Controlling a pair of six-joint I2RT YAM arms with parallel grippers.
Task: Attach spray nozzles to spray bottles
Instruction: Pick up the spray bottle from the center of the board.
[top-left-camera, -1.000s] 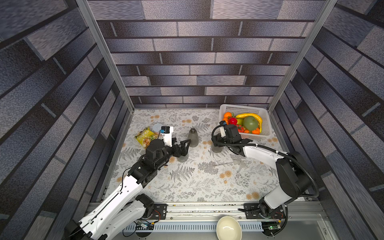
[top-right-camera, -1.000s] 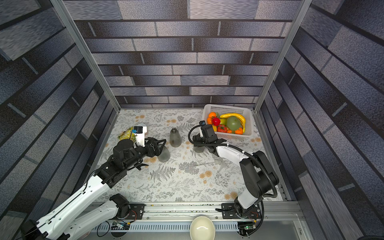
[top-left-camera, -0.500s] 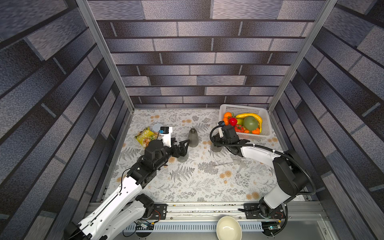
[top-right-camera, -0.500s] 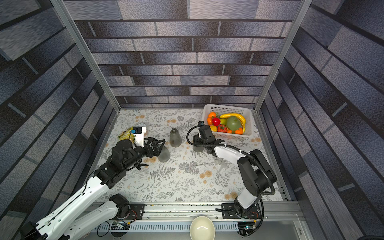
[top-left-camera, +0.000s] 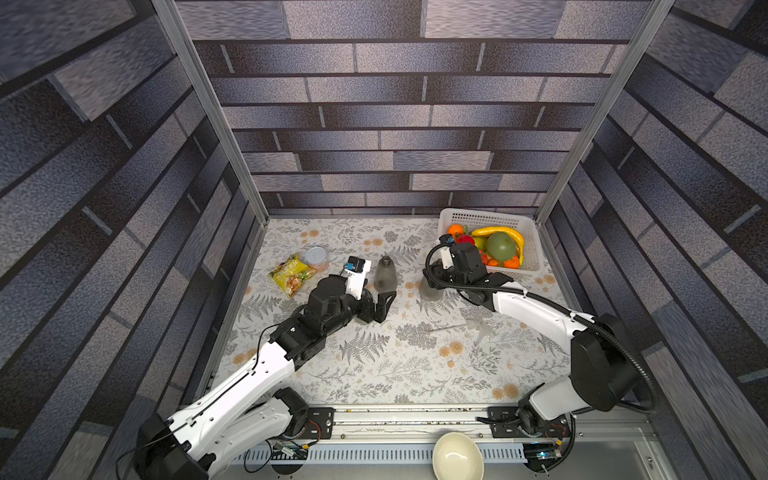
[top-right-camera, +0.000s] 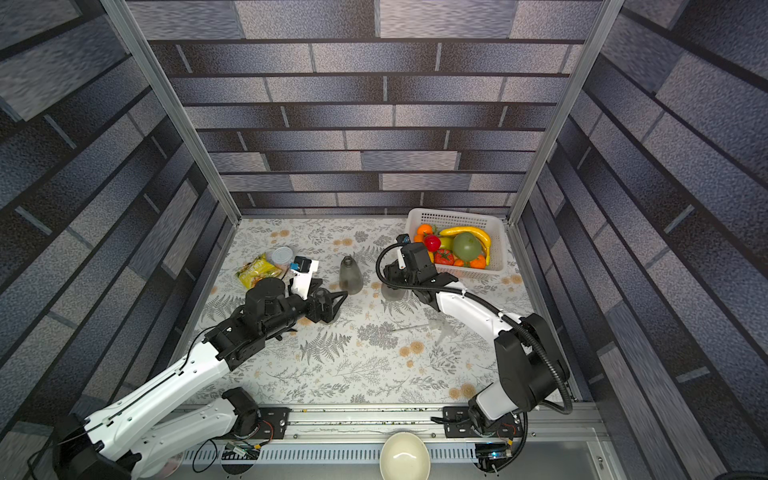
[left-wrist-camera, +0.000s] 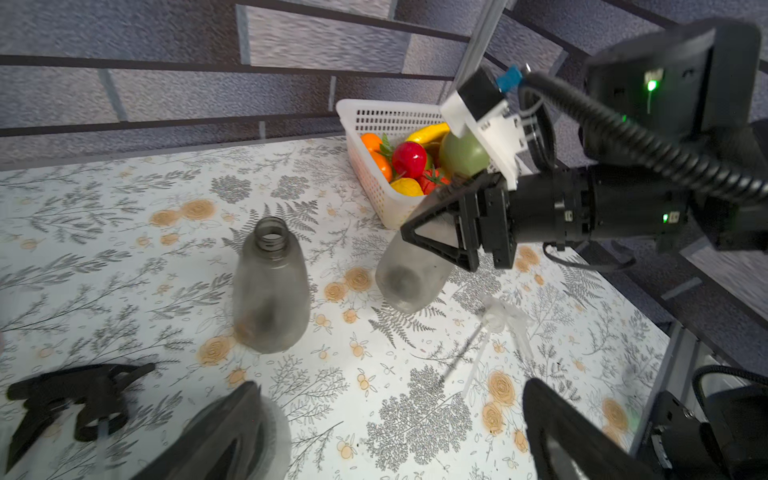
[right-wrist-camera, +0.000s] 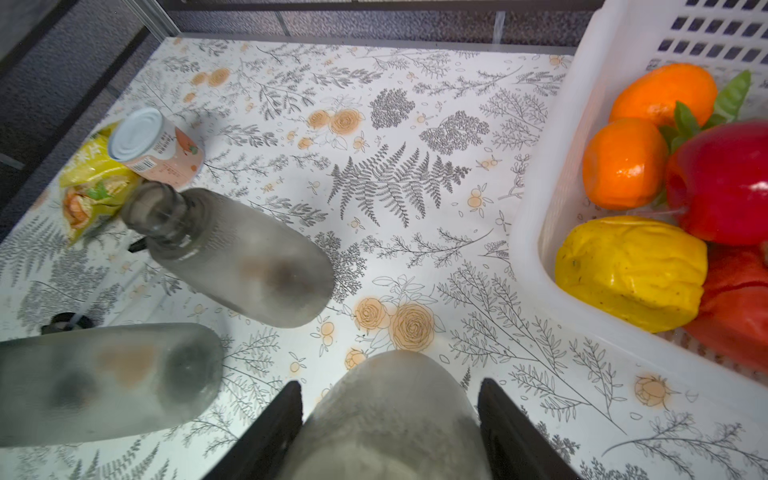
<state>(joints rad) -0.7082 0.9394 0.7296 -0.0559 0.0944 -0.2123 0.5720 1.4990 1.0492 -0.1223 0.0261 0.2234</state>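
Observation:
Three smoky grey spray bottles show. One (top-left-camera: 384, 274) (left-wrist-camera: 270, 291) stands upright with an open neck at mid-table. My right gripper (right-wrist-camera: 388, 384) (top-left-camera: 432, 282) is shut on the second bottle (right-wrist-camera: 386, 419) (left-wrist-camera: 411, 270), which leans in its jaws. The third bottle (right-wrist-camera: 104, 382) (left-wrist-camera: 279, 432) is just beyond one finger of my wide-open left gripper (left-wrist-camera: 390, 386) (top-left-camera: 384, 301), which holds nothing. A translucent white spray nozzle (top-left-camera: 473, 326) (left-wrist-camera: 498, 324) lies on the cloth below the right arm. Beside the left gripper lies a black spray nozzle (left-wrist-camera: 75, 399).
A white basket (top-left-camera: 528, 232) of fruit stands at the back right, close behind my right wrist. A silver-lidded can (top-left-camera: 316, 258) and a yellow snack bag (top-left-camera: 291, 276) lie at the back left. A cream bowl (top-left-camera: 457, 457) sits off the table's front edge.
The right gripper's jaws have narrowed onto the bottle between them and the wrist has risen slightly. The left arm has moved right and stays open.

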